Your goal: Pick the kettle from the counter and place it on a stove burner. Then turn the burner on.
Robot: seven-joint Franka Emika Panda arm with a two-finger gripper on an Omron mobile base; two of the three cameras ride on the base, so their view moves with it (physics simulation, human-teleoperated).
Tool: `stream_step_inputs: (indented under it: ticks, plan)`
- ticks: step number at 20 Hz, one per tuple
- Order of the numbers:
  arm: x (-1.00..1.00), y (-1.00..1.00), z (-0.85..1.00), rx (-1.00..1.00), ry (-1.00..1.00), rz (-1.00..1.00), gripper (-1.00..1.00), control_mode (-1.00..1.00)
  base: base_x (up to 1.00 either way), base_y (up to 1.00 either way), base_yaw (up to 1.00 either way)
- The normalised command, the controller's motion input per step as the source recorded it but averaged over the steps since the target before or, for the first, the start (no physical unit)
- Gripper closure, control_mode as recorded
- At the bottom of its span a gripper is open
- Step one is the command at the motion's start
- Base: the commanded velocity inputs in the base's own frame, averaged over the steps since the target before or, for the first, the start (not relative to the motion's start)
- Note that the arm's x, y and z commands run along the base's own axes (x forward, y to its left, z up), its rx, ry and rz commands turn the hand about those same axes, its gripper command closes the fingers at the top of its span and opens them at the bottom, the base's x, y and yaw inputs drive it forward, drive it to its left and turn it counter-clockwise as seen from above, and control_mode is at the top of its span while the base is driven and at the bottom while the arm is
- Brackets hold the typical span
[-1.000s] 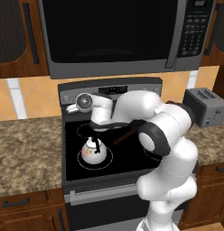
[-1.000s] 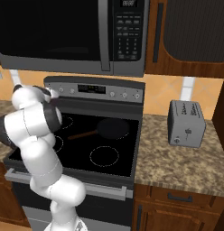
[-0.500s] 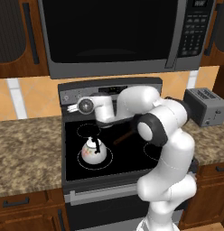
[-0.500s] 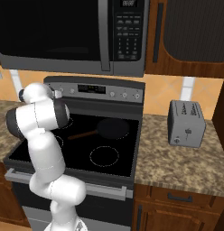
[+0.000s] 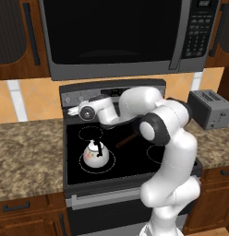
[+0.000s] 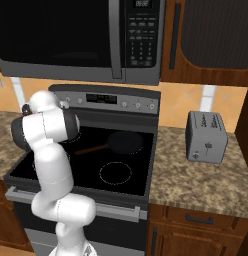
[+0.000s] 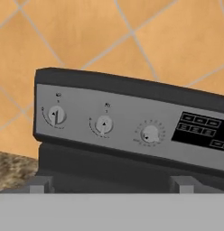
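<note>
Gripper spread to full width, holding nothing, touching nothing, raised at the left end of the stove's control panel and aimed at it. Seen from the hand: three round knobs in a row on the grey panel face, left knob, middle knob, right knob, with a dark display further right. None yet pinched.

Kettle already off the counter, upright on the front-left burner of the black cooktop, inside the ring, well below the hand. Placement half of the task judged done; burner switch still to come.

Handling, as a judgement: small, round, probably light if empty, hard and rigid, glossy shell likely slippery and breakable if knocked. Best hold at the thin black upright handle on top, pinched across it from above, rather than around the smooth belly.

Knobs: small, stiff, round, needing a centred pinch and a twist; a wide-spread gripper must narrow a good deal first. Which knob governs the front-left burner cannot be told from the markings.

Elsewhere: dark frying pan on a rear burner, toaster on the right-hand counter.
</note>
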Motion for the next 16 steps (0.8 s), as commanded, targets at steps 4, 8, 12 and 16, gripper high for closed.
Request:
stream_step_inputs:
  ticks: [4, 8, 12, 16]
  plan:
    - [0.07, 0.38, 0.00, 0.00, -0.14, -0.01, -1.00, -1.00, 0.00, 0.00, 0.00]
    - [0.00, 0.35, 0.00, 0.00, -0.03, -0.03, -1.00, -1.00, 0.00, 0.00, 0.00]
    - [0.00, 0.48, -0.10, 0.00, 0.00, -0.10, -1.00, -1.00, 0.00, 0.00, 0.00]
    - [0.02, 0.37, -0.02, 0.00, 0.00, -0.14, -1.00, -1.00, 0.00, 0.00, 0.00]
